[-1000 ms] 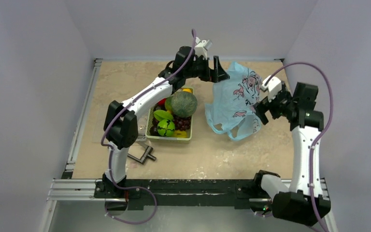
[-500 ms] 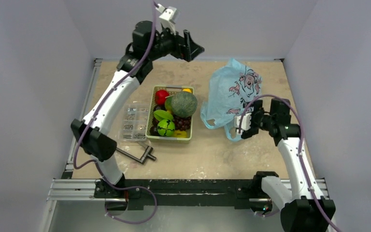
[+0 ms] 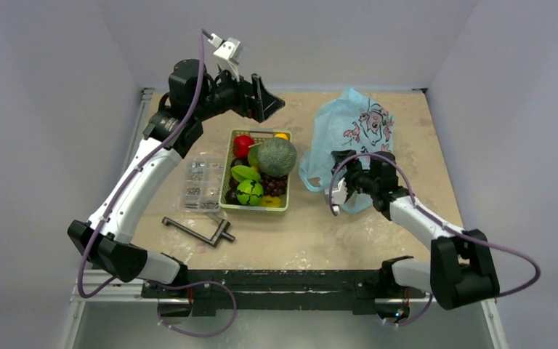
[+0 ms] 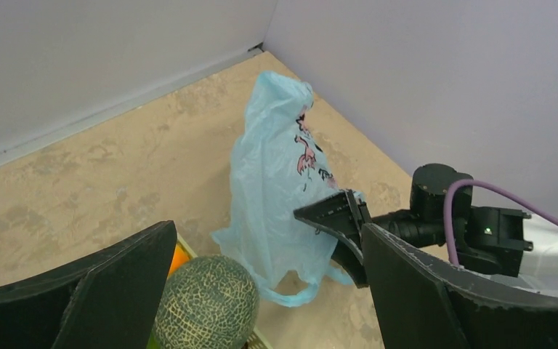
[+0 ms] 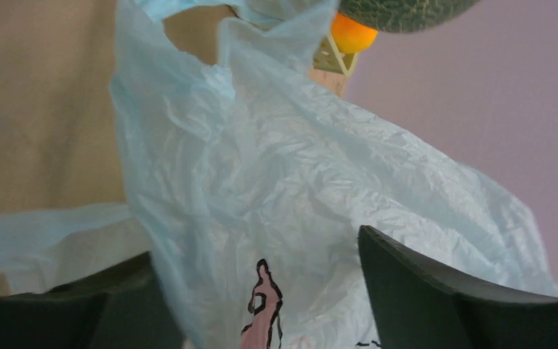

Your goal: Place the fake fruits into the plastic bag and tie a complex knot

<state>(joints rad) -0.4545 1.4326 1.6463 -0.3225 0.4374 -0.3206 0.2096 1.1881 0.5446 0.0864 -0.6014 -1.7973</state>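
Spread wide and holding nothing, my right gripper (image 3: 341, 182) sits low against the near edge of the plastic bag (image 3: 349, 131), which stands crumpled to the right of the green mesh basket (image 3: 254, 209). From overhead, my left gripper (image 3: 269, 98), fingers even wider and empty, hangs high beyond the basket's far edge. The fake fruits all lie in the basket: netted melon (image 3: 276, 156), red apple (image 3: 243, 144), a green piece (image 3: 249, 192), dark grapes (image 3: 275, 185), and a small orange (image 3: 282, 136) at the far rim. A clear compartment box (image 3: 200, 185) lies just left of the basket.

Through the left wrist camera, the left gripper (image 4: 269, 240) frames the bag (image 4: 276, 167), its handle loop trailing on the tabletop toward the basket. The melon (image 4: 203, 302) sits below, and the right gripper (image 4: 338, 240) noses into the bag's side away from the basket.

Through the right wrist camera, the right gripper (image 5: 254, 247) has thin blue film (image 5: 298, 167) between its fingers, unpinched; the orange (image 5: 352, 33) peeks past the basket corner.

I judge the bag light, limp and slick. It should be taken at a handle loop or the bunched rim, since the flat panel would only slide. The fruits look glossy and light, so a centred grip across the middle suits them. No knot is tied yet.
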